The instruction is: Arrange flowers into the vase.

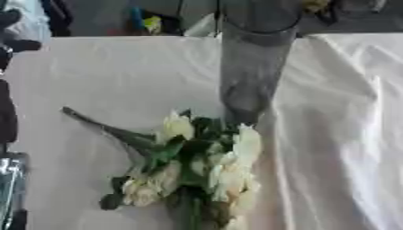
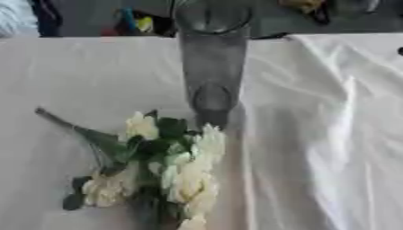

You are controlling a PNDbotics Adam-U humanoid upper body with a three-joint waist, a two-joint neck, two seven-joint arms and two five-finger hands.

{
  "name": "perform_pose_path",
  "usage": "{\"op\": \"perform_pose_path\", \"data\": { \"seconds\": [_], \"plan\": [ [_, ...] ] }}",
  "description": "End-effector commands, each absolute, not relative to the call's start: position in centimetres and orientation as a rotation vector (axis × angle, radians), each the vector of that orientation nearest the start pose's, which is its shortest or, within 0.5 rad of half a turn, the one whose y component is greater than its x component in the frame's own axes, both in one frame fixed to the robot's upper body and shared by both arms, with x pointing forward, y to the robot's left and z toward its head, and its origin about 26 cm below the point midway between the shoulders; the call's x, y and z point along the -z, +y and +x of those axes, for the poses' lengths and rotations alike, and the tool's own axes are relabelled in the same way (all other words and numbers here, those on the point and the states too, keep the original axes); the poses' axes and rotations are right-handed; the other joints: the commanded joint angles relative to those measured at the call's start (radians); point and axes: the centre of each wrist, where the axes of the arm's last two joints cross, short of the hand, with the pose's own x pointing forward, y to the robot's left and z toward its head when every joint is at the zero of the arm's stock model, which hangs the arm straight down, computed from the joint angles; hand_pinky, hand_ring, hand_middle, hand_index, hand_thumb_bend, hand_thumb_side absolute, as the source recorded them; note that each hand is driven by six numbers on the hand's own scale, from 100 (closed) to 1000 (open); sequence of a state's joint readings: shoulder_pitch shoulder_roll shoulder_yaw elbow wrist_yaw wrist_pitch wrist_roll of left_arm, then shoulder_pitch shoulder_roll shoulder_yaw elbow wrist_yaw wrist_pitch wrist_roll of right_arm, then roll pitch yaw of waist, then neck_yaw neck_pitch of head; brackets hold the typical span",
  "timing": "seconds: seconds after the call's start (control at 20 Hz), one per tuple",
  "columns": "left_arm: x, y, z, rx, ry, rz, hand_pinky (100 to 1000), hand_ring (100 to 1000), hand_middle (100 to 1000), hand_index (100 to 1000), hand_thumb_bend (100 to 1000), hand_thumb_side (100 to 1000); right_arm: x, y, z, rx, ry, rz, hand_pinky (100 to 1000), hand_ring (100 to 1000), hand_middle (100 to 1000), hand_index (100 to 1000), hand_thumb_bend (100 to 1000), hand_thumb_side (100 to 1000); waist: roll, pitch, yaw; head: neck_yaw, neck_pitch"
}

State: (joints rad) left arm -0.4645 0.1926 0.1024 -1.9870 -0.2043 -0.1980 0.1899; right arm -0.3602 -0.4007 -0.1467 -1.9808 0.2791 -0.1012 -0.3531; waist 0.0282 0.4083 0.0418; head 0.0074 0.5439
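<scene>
Where the dark left arm [image 1: 6, 112] borders the table [image 1: 118, 81], fingers' state untellable.

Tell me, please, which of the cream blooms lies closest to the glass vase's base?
The bloom at the bunch's upper right edge, just below the vase foot; the other blooms lie lower or further left.

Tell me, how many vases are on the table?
1. The clear vase stands on the white cloth, just beyond the flowers lying flat. Nothing seems hidden.
</scene>
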Motion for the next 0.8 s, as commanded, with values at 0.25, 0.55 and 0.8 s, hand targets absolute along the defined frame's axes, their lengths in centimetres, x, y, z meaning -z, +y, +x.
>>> {"op": "perform_pose_path", "data": {
  "seconds": [0.25,0.55,0.8],
  "plan": [
    [-25.4,26.0,31.0,-0.229,3.48,-0.623,647,825,814,823,100,1000,-24.3,-30.3,29.9,-0.101,-2.526,-0.835,654,569,567,768,100,1000,-0.009,-0.013,-0.001,-0.015,0.018],
    [-27.0,27.6,30.7,-0.516,3.371,-0.819,655,822,822,849,100,1000,-24.2,-30.4,29.9,-0.103,-2.524,-0.836,653,570,569,768,100,1000,-0.002,-0.031,-0.006,-0.039,0.037],
    [-28.4,28.5,30.4,-0.769,3.27,-0.971,705,849,843,894,100,1000,-24.2,-30.4,29.9,-0.104,-2.524,-0.836,653,572,571,768,100,1000,0.001,-0.044,-0.012,-0.035,0.034]
  ]
}}
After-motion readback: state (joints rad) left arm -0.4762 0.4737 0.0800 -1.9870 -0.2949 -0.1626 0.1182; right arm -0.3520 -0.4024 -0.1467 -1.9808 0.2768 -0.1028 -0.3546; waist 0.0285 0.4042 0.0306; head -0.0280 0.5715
